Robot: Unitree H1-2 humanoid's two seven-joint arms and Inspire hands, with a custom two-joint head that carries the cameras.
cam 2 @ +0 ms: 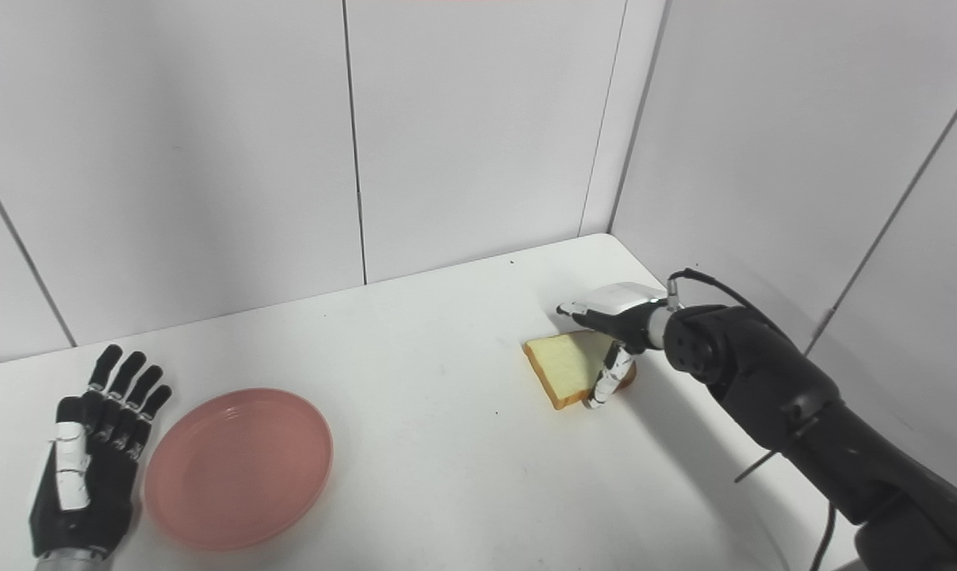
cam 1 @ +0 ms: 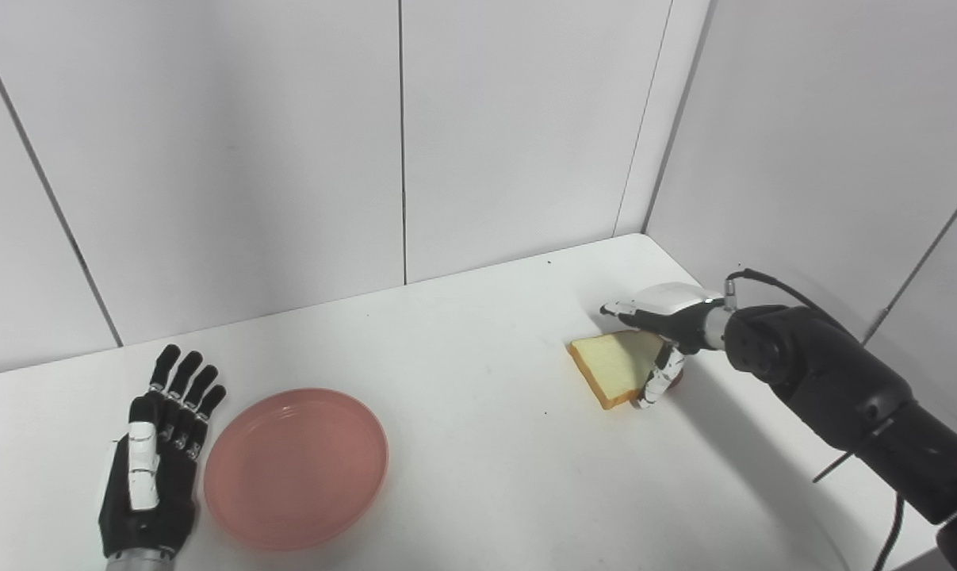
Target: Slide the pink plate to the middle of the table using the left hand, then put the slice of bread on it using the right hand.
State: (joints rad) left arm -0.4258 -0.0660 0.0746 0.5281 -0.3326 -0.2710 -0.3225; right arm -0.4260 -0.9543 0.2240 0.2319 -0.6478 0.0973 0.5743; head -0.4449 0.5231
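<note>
Your left hand (cam 1: 155,468) lies flat, fingers spread, at nine o'clock of the pink plate (cam 1: 296,466); your right hand (cam 1: 662,329) is open over the bread slice (cam 1: 614,366) on the tabletop (cam 1: 486,444).

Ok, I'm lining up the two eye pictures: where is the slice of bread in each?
Left eye view: the slice of bread lies right of centre, at the right hand.
Right eye view: the bread sits nearer the picture's middle, at the same hand.
Shared landmark: the pink plate at lower left, beside the left hand.
</note>
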